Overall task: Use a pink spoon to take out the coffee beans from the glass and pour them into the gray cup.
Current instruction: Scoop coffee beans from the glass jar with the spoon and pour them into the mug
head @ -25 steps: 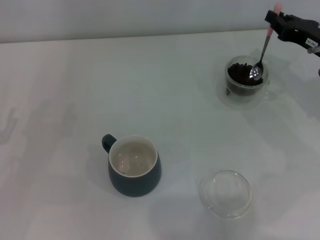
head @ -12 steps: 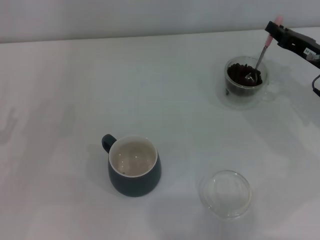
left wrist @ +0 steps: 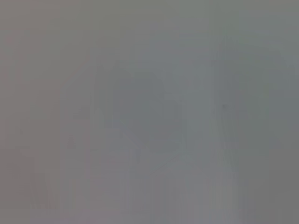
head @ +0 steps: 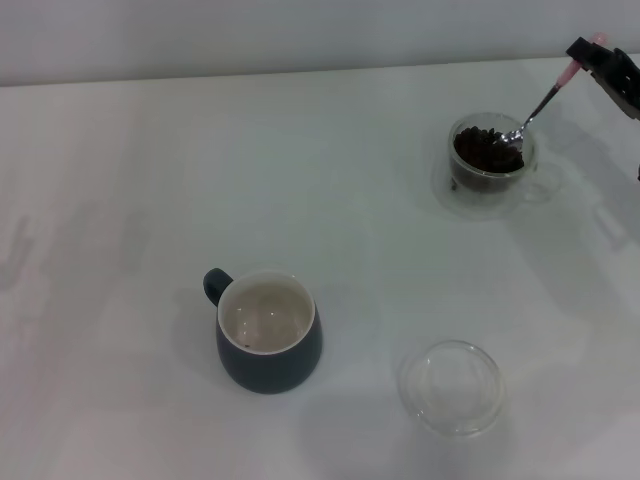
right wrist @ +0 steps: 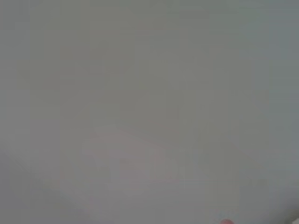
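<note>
Gray cup (head: 268,332) low on the white surface (head: 150,180), left of a shallow clear dish (head: 451,386). Far right: glass (head: 490,165) heaped with coffee beans (head: 486,151), pink spoon (head: 536,108) tilted, bowl resting in the beans. Right claw (head: 590,55) clamped on the spoon's pink handle.

The head camera looks forward and steeply down from above onto the pale white desk (head: 150,200), far enough back to take in most of its top up to the far edge, where a grey wall begins. The squat dark blue-gray ceramic mug (head: 268,335) sits near the middle foreground and the small clear double-walled glass (head: 492,165) toward the far right, with the right arm's black tool (head: 606,68) entering at the upper right corner. Both wrist cameras show a flat, featureless grey field, the right one also the tip of the spoon's pink handle at its bottom edge; which way they face cannot be told, and nothing else in either can be matched to the head view.
</note>
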You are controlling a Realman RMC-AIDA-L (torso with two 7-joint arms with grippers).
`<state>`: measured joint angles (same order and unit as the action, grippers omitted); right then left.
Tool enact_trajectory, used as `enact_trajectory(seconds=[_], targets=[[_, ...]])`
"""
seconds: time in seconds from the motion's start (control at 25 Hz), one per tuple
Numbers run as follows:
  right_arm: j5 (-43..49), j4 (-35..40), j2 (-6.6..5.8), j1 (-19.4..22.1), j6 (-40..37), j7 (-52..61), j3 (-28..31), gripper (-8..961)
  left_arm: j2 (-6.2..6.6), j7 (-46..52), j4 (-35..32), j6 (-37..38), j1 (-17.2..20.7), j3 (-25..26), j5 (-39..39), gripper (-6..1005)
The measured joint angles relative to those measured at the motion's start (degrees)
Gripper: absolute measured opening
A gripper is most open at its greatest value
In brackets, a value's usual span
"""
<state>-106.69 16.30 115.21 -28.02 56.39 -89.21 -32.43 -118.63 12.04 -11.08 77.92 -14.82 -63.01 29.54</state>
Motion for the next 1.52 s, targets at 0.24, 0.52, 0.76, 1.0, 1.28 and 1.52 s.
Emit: enact_trajectory(seconds=[0.24,0.52,0.76,1.0,1.28,1.52], targets=[[-0.57,-2.14,-0.11,0.04,-0.13,4.18,0.13,146,-0.03,0.00,0.01,0.14,0.35,0.00,-0.01,755],[-0.62,-2.32,0.04,0.18,1.47,9.80,0.18,146,-0.15,0.00,0.09,-0.04,0.26,0.00,-0.01,754],[-0.28,-2.33,-0.33,-0.13,1.81,12.79,-0.24,146,-0.21,0.00,0.17,-0.08,0.47,0.00,-0.01,754],[0.03,-1.74,-0.37,0.15,2.96,15.36,-2.40,146,-0.20,0.00,0.26,-0.07,0.65,0.00,-0.01,754],[0.17,-2.01,0.05,0.05,5.76,15.30,-5.44,145,-0.20,0.01,0.27,-0.05,0.63,0.00,-0.01,754],[0.15,-2.24,0.36,-0.24,7.71,15.33,-8.46,145,-0.20,-0.07,0.27,0.03,0.60,-0.01,0.01,755]])
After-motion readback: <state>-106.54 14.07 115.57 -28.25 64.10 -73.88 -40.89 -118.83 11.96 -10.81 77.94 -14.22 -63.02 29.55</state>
